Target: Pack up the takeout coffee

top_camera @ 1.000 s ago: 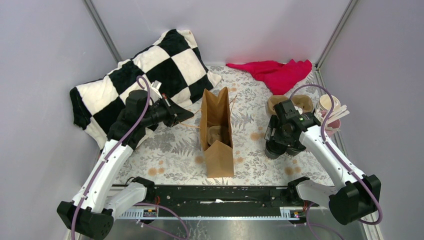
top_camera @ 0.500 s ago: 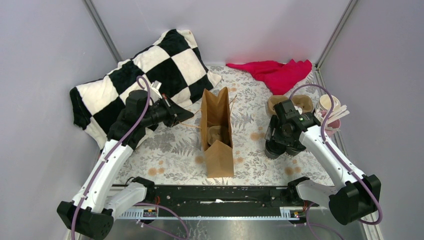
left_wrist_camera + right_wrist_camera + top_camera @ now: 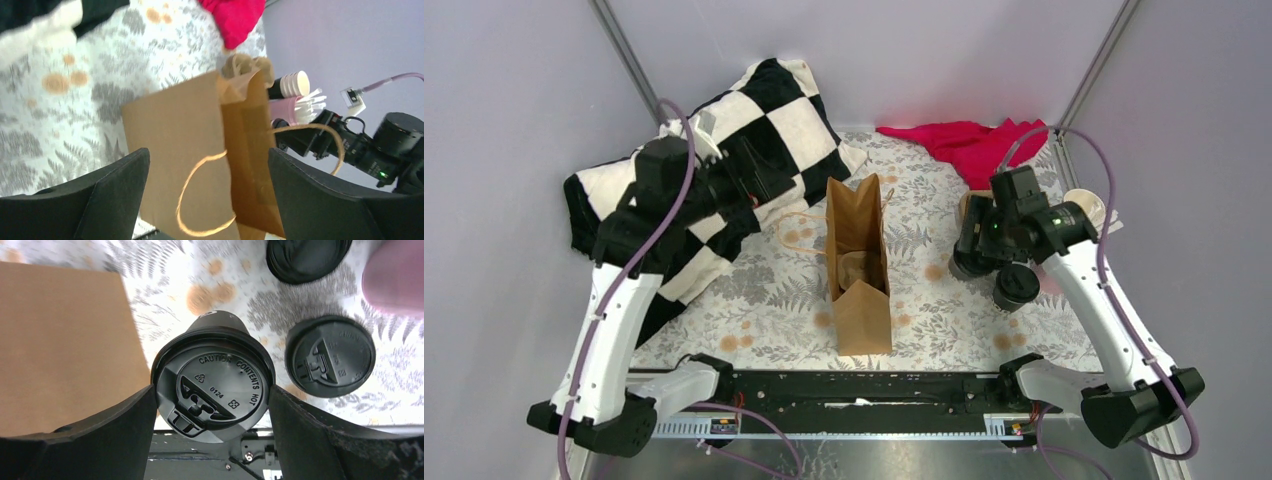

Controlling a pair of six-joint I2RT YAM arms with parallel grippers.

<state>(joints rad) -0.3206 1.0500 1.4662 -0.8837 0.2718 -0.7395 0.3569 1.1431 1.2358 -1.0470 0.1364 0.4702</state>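
The left gripper hangs over the pillow, jaws wide and empty, well apart from the bag standing open mid-table. Right of the bag, the right gripper is clenched on a cup at its lid rim, seemingly lifted off the table. A second cup stands just beside it. The step in hand looks like carrying the gripped cup to the bag. Next it must travel left over the bag's narrow mouth, upright, then go down inside before release.

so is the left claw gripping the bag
No, the left claw is open with nothing between its fingers, and the bag stands apart from it.
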